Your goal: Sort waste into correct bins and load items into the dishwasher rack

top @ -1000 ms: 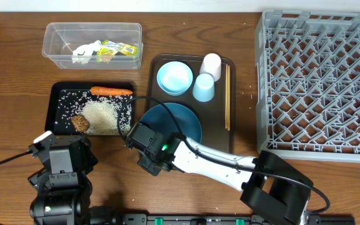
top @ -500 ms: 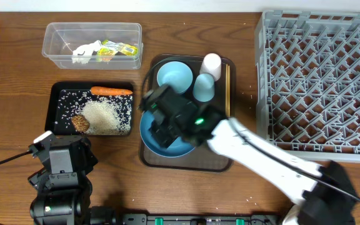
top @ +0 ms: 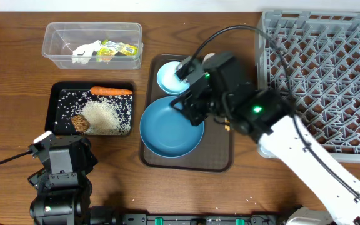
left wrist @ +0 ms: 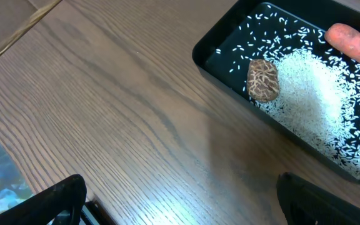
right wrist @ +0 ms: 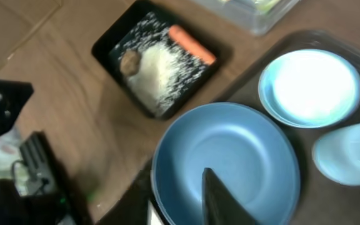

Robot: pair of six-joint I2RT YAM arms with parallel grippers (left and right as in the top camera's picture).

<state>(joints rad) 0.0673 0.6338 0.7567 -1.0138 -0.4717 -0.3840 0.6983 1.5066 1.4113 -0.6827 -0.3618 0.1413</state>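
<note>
Far left, low: left tool point(left wrist: 180, 203), spread wide. Grips nothing; hangs over bare wood of the surface point(top: 11, 75), just beside the near corner of the black tray point(top: 50, 106).

Far left, at the back: clear tub point(top: 58, 53). Holds crumpled white paper point(top: 85, 51) and, to its right, yellow-green wrappers point(top: 119, 48).

In front of the tub: the black tray. Carries the carrot point(top: 111, 91) along its far edge, a heap of rice grains point(top: 102, 115) in the middle with loose grains scattered around, and the brown food lump point(top: 80, 123) touching the heap's left side.

Centre: brown serving tray point(top: 217, 159). Bears the dark blue dish point(top: 167, 131) on its near half, upright and empty, and the small light blue bowl point(top: 167, 78) at the far left corner, close to the dish. Right of the bowl: white cup point(top: 209, 57), mostly hidden under the arm, and light blue cup point(right wrist: 349, 153), cut off at the edge of the right wrist view.

Above the dish's far rim, between dish and bowl: right tool point(top: 183, 105). Shows two dark fingers in the blurred wrist view, slightly apart. Nothing visible in its grasp.

Far right: dishwasher rack point(top: 330, 87), grey lattice with upright pegs.
</note>
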